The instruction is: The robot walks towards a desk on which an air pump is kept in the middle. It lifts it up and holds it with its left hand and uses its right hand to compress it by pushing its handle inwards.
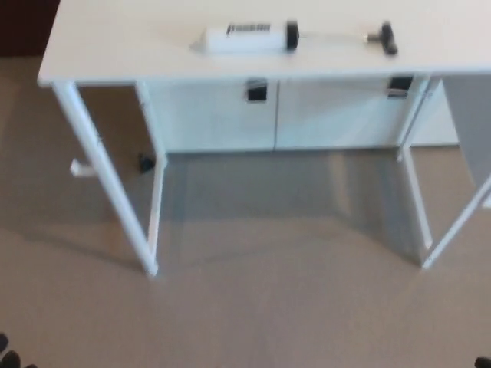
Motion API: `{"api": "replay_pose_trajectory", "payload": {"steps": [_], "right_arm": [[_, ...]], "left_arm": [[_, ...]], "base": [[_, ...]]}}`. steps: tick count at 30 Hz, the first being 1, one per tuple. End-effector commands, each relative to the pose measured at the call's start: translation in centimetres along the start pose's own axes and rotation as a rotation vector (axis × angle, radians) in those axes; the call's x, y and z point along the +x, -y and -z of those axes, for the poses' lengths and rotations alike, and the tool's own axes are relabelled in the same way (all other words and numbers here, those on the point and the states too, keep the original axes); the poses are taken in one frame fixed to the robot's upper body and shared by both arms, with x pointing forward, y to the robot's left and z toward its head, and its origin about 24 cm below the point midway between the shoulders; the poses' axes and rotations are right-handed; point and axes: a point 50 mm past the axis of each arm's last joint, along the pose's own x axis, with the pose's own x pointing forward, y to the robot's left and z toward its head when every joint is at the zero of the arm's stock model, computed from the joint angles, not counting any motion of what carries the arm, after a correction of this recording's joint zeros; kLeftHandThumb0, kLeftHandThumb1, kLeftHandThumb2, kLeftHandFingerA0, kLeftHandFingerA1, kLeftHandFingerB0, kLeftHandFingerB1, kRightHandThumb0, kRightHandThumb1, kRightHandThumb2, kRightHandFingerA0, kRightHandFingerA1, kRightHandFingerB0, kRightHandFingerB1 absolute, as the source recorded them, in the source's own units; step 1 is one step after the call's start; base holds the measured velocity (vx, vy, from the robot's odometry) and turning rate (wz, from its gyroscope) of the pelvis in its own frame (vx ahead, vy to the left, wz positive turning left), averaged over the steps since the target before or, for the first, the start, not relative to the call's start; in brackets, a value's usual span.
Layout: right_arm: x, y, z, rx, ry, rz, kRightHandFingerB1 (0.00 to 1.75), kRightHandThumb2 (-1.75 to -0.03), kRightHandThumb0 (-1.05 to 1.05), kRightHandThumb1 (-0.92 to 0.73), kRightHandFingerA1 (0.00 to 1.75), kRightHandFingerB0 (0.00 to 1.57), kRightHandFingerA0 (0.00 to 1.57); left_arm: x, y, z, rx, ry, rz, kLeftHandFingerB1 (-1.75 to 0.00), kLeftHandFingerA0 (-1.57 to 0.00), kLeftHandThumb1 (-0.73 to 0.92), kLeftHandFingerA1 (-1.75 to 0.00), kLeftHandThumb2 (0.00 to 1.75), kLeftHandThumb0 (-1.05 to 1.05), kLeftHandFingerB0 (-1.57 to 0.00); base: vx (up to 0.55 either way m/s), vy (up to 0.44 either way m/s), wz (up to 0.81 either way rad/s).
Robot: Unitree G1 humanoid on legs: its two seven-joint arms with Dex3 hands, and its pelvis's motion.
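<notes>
White desk — one, with four slim white legs visible on a tan floor. Air pump — one, lying on its side near the front edge of the desktop: white barrel to the left, black collar, thin rod drawn out to the right, black T-handle at its end. White cabinet behind the desk — two doors, two dark fittings. Left hand — only a dark sliver at the bottom corner; whether its fingers are apart cannot be told. Right hand — likewise a sliver, state unreadable. Neither touches the pump.
</notes>
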Motion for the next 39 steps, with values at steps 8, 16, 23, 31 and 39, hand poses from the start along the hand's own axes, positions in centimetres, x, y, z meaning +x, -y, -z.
{"api": "replay_pose_trajectory", "payload": {"steps": [8,16,23,31,39], "right_arm": [[-2.0,1.3,2.1,-0.034,-0.052,-0.017,0.43,-0.58,-0.35,-0.61,0.49,0.56,0.74],[-2.1,1.4,2.3,-0.051,-0.053,-0.021,0.43,-0.58,-0.35,-0.64,0.50,0.56,0.74],[-2.2,1.4,2.5,-0.061,-0.059,-0.029,0.43,-0.58,-0.35,-0.65,0.49,0.58,0.74],[-2.3,1.4,2.8,-0.086,-0.066,-0.022,0.43,-0.59,-0.36,-0.67,0.49,0.57,0.74],[-2.4,1.4,2.9,-0.092,-0.067,-0.028,0.42,-0.58,-0.35,-0.65,0.48,0.58,0.74]], "left_arm": [[-2.0,-2.0,1.8,0.059,-0.007,0.016,-0.37,-0.36,0.69,-0.40,0.60,-0.25,-0.39],[-2.4,-2.2,2.2,0.070,-0.014,0.035,-0.36,-0.36,0.71,-0.40,0.59,-0.27,-0.36],[-2.7,-2.4,2.5,0.107,-0.019,-0.010,-0.38,-0.49,0.63,-0.41,0.59,-0.28,-0.46],[-2.7,-2.8,2.9,0.109,-0.028,-0.052,-0.39,-0.53,0.60,-0.41,0.58,-0.29,-0.53],[-2.7,-2.7,2.8,0.113,-0.026,-0.047,-0.39,-0.53,0.59,-0.42,0.57,-0.27,-0.51]], "base": [[0.52,0.264,-0.09],[0.19,-0.054,-0.01],[0.10,-0.218,0.00],[0.01,0.084,0.03],[0.09,0.125,0.06]]}}
